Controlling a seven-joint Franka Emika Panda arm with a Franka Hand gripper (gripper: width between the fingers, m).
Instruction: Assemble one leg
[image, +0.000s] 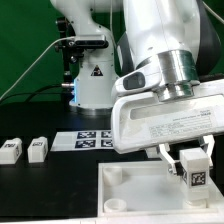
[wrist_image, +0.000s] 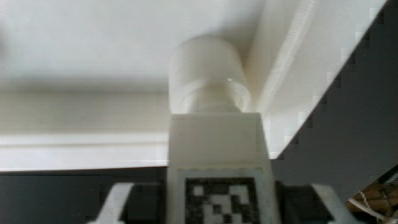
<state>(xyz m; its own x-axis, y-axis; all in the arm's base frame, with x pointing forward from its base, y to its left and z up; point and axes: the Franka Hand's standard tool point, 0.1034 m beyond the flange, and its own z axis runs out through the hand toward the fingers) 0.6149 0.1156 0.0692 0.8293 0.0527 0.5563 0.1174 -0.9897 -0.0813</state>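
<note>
Occlusions and crops
Panel (image: 130, 195) close to exterior view's bottom edge; marker board (image: 92, 139) partly behind gripper (image: 188, 160); wrist view blurry, leg (wrist_image: 219, 150) tag cropped.

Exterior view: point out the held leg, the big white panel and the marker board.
held leg (image: 196, 175): exterior view, on its tagged face.
white panel (image: 145, 200): exterior view, on its bare top.
marker board (image: 95, 138): exterior view, on its middle tags.

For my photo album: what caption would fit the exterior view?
Robot's end effector grips a tagged white leg by the flat white panel; two more legs lie nearby.
</note>
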